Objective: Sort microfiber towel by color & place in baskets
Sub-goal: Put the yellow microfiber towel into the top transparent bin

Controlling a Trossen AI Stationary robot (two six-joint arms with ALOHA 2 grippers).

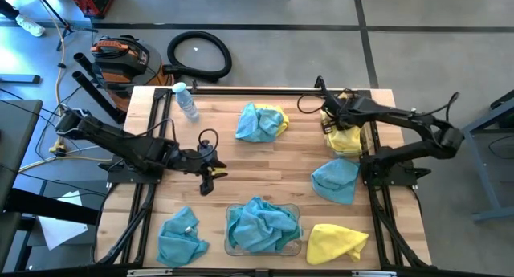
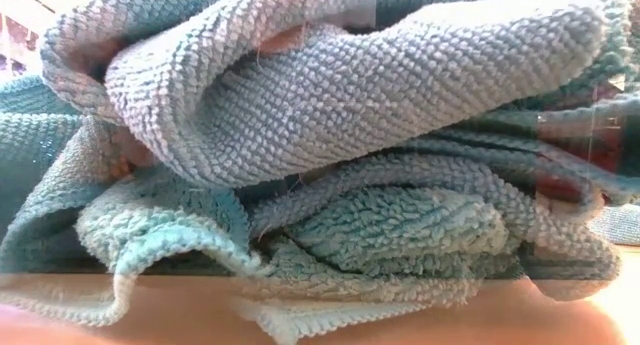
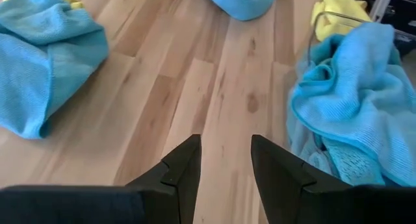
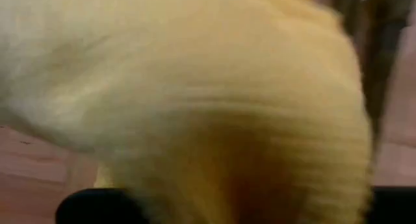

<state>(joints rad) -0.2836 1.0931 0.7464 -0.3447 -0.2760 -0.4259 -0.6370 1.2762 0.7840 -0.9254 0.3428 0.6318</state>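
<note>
My left gripper (image 1: 210, 177) (image 3: 224, 165) is open and empty, over bare wood at the table's left middle. My right gripper (image 1: 331, 116) is over the far right basket (image 1: 363, 148), which holds yellow towels (image 1: 345, 140). Yellow cloth (image 4: 195, 100) fills the right wrist view. A near basket (image 1: 230, 246) holds a heap of teal towels (image 1: 263, 225) (image 2: 320, 135) (image 3: 354, 113). Loose towels lie on the table: a teal and yellow pile (image 1: 261, 123) (image 3: 45, 55), a teal one (image 1: 336, 181) (image 3: 242, 2), a teal one (image 1: 181, 238) and a yellow one (image 1: 337, 242) (image 3: 338, 10).
A clear water bottle (image 1: 186, 100) stands at the far left of the table. Bare wood (image 1: 257, 169) shows in the table's middle between the piles. A black hose coil (image 1: 199, 54) and a tool case (image 1: 120, 54) lie on the floor beyond the far edge.
</note>
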